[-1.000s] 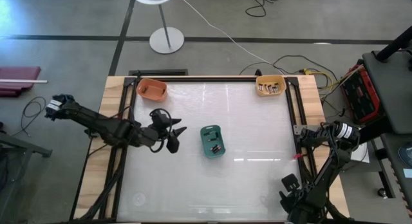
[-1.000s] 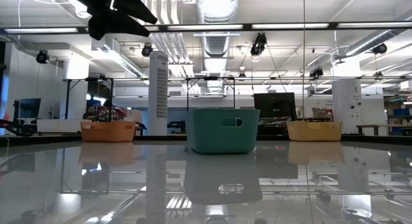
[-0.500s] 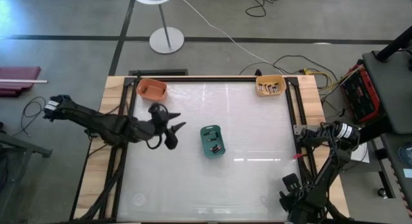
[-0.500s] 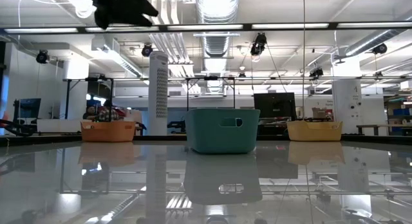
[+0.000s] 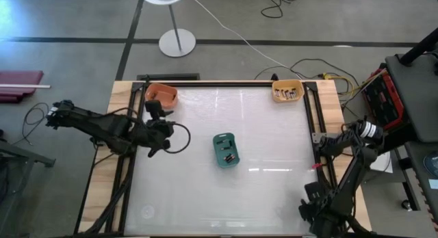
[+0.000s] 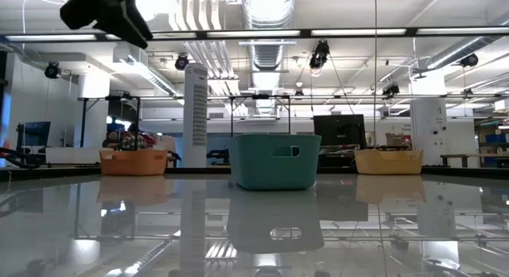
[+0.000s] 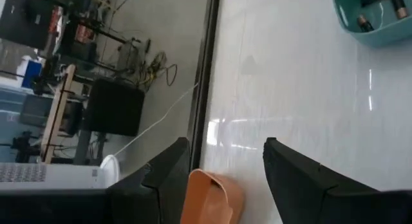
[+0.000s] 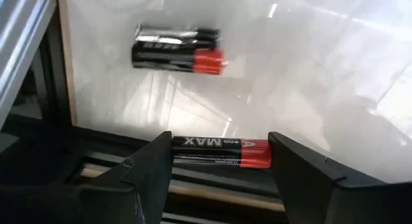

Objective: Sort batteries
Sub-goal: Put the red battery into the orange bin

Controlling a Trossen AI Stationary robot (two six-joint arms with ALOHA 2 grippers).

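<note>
1. The glossy white worktop [image 5: 260, 190] mirrors the ceiling lights in the low view. Its plain surface stretches from the near edge to the bins.
2. At the worktop's right edge, the right claw [image 8: 221, 141] pinches a black-and-red battery [image 8: 222, 153] end to end between its fingers, over the dark frame rail [image 5: 312, 128]. Two more batteries lie on the white surface just beyond it.
3. A teal bin [image 5: 226, 150] stands near the middle of the worktop with a few batteries in it [image 5: 228, 155].
4. The left claw [image 7: 225, 147] hangs in the air left of the teal bin, its fingers spread with nothing between them. It is just on the near side of the orange bin [image 5: 161, 94]. In the low view it shows dark at the upper left, well above the surface.
5. The orange bin sits at the far left corner. A yellow bin [image 5: 287, 91] sits at the far right corner and holds several batteries [image 5: 288, 94].
6. A black rail frames the worktop on all sides, with a wooden border [image 5: 118, 115] outside it.
7. Beyond the far edge the grey floor carries a lamp's round base [image 5: 177, 42], a white cable and tangled wires. The low view shows an open workshop with ceiling ducts and strip lights.
</note>
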